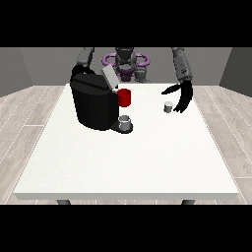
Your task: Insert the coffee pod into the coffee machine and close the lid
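Small grey coffee pod (168, 107) upright on the white table (123, 162), right of the black coffee machine (94, 103) with lid (109, 77) raised. Just right of pod, hand at the view's right (183, 98), fingers spread downward, not touching. Red pod holder on machine, grey cup (126, 122) beside machine.

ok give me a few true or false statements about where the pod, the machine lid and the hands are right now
1. The coffee pod stands on the table, outside the coffee machine. True.
2. The machine's lid is shut flat. False: it is tilted up, open.
3. The hand at the view's right is beside the pod with fingers spread and curved. True.
4. The hand at the view's right holds the pod in the air. False: the pod rests on the table.
5. A grey cup sits at the machine's base. True.
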